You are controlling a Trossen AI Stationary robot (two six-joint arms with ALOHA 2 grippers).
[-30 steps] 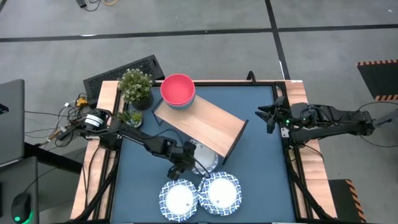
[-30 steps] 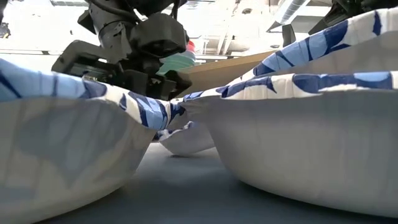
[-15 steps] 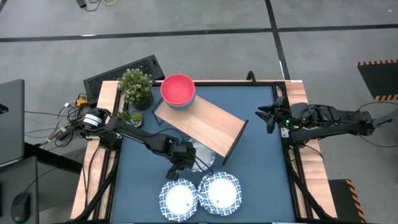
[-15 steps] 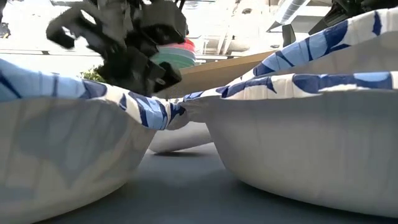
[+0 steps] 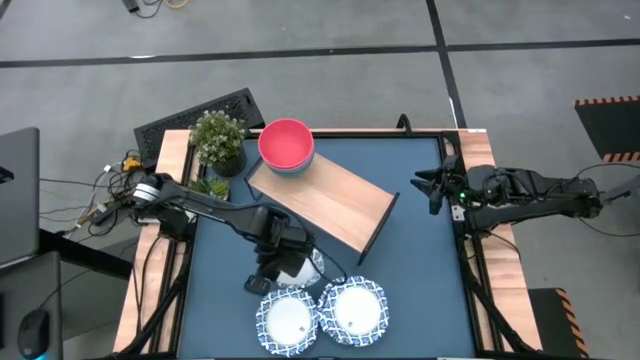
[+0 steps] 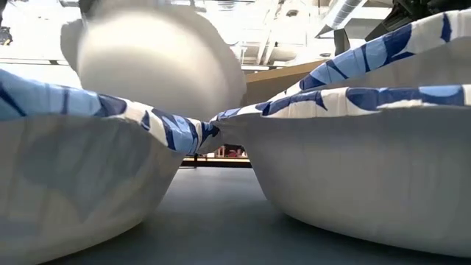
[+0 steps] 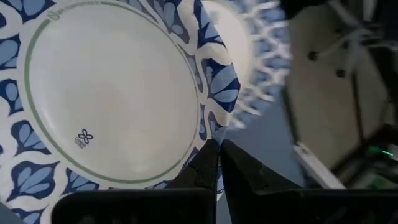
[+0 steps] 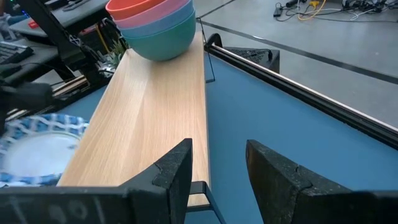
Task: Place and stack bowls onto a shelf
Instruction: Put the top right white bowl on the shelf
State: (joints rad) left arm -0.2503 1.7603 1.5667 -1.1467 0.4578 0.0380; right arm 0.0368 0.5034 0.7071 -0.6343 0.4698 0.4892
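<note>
While the left gripper [image 7: 214, 163] pinches a patterned bowl [image 7: 112, 93] by its rim above the counter [image 5: 420, 250], that thin hold risks slipping; right gripper [image 8: 217, 168] waits open.

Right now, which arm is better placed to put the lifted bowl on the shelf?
Left. Its gripper is shut on the patterned bowl's rim, beside the shelf. The right gripper waits open and empty at the table edge.

I work in a lab or workshop: my blue table [image 5: 420, 250] stands on a grey concrete floor [image 5: 330, 70] with black tape lines [image 5: 300, 52], loose cables [image 5: 110, 190] and a keyboard [image 5: 190, 120] beside it.
</note>
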